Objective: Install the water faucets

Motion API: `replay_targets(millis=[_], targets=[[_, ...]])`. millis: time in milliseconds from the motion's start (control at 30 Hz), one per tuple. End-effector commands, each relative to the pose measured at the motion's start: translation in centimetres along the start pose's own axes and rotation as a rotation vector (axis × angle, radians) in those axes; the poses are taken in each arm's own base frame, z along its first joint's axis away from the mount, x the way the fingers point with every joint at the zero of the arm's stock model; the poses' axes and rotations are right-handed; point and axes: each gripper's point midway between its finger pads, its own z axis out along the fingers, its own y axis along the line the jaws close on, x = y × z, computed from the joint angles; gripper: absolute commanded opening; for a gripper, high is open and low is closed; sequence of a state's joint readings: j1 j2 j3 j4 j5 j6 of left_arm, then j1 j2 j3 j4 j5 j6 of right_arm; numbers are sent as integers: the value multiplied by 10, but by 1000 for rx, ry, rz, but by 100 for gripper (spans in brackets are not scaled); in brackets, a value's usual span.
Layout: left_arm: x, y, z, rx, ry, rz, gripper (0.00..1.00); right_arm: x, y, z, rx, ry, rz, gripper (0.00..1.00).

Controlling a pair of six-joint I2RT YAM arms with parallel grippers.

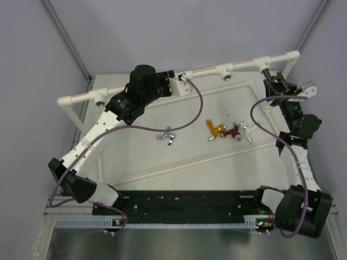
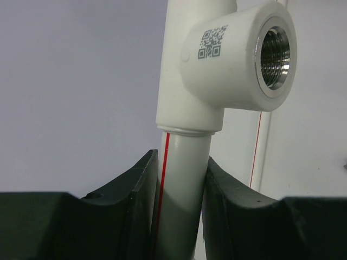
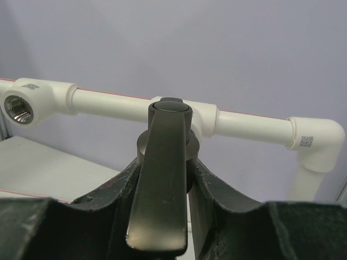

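My right gripper (image 3: 165, 162) is shut on the dark grey faucet (image 3: 162, 184), lever handle towards the camera. Its far end sits at a white tee socket (image 3: 205, 118) on the pipe rail. In the top view this gripper (image 1: 275, 80) is at the rail's far right. My left gripper (image 2: 181, 184) is shut on the white pipe (image 2: 184, 168) with a red stripe, just below a threaded socket (image 2: 271, 51). In the top view it (image 1: 181, 85) is at mid-rail. The silver faucet (image 1: 167, 135), orange-gold faucet (image 1: 215, 130), reddish-brown faucet (image 1: 233, 131) and white faucet (image 1: 247, 131) lie loose on the table.
The white pipe rail (image 1: 238, 66) runs across the far edge, with open sockets at the left (image 1: 100, 102) and middle (image 1: 225, 71). An open socket (image 3: 19, 108) and an elbow (image 3: 320, 141) flank the right gripper. Purple cables hang over the table.
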State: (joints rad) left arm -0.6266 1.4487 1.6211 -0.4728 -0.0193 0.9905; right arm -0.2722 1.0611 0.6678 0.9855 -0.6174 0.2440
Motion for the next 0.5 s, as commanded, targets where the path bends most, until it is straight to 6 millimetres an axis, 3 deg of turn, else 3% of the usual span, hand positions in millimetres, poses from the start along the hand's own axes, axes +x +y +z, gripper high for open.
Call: replay_targets(millis=[0,200,467], targets=[[5,-29,-6,105,6,-174,0,-18,3,7,-21,-66,-69,0],[4,-33,-8,120,2,-174,0,-19,2,9,-31,-76,-112,0],[4,-34,-10,128,-2,-169,0,-1,2,3,-59,-18,-247,0]])
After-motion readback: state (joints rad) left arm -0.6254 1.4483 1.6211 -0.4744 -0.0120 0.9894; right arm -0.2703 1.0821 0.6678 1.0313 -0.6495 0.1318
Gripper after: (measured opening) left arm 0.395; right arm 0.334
